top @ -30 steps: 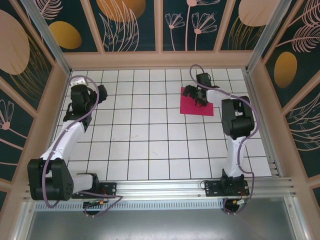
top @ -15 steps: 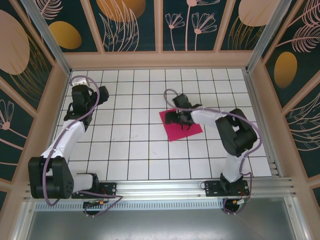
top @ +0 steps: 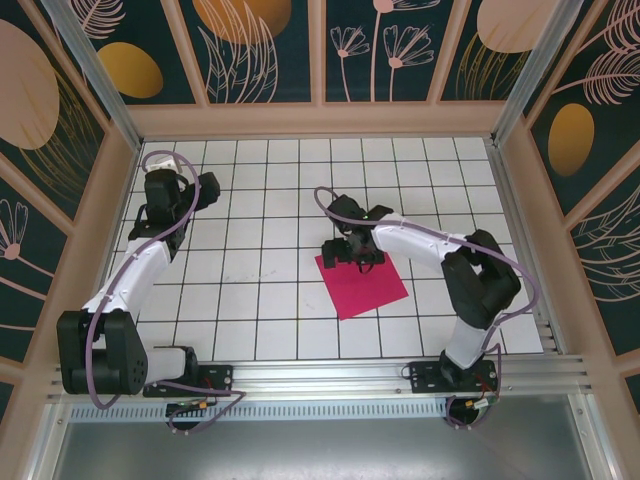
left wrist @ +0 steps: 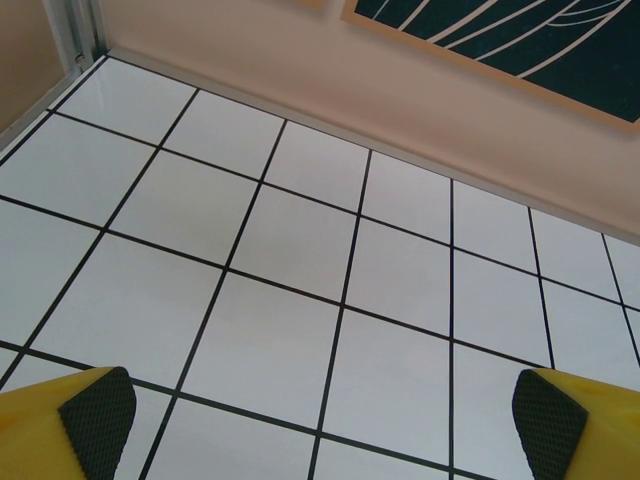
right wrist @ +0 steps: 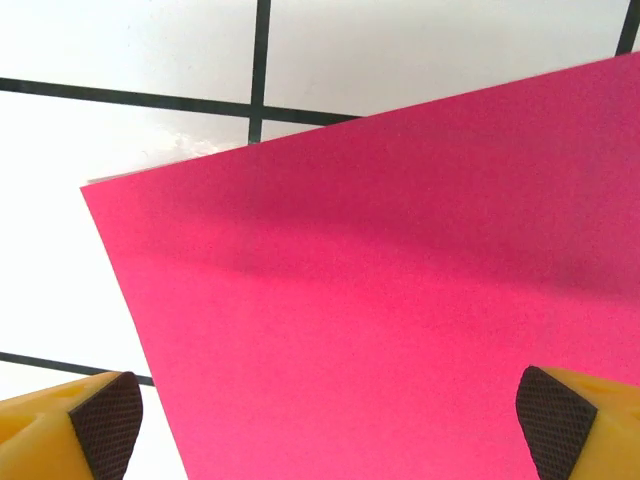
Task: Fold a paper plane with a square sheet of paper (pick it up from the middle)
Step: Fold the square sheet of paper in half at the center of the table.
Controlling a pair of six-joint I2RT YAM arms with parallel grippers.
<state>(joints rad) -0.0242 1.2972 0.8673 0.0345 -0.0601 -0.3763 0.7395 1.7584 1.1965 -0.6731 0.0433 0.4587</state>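
The square sheet of paper (top: 366, 288) lies flat and unfolded on the white tiles, a little right of the table's middle, turned at an angle to the grid. My right gripper (top: 347, 252) is low over its far left corner, open. In the right wrist view the magenta paper (right wrist: 400, 300) spreads under and between the wide-apart fingers of the right gripper (right wrist: 320, 412), one corner pointing left. My left gripper (top: 205, 187) hovers at the far left, open, far from the sheet. The left wrist view has the left gripper (left wrist: 320, 415) over bare tiles.
Peach walls (top: 320, 120) with dark floral panels close in the tiled floor (top: 250, 290) on three sides. A metal rail (top: 330, 375) with both arm bases runs along the near edge. The back wall (left wrist: 420, 110) stands close ahead of the left gripper.
The right gripper has swept from the far right toward the middle and nearer, and the sheet has slid and rotated along with it. The left arm has stayed put.
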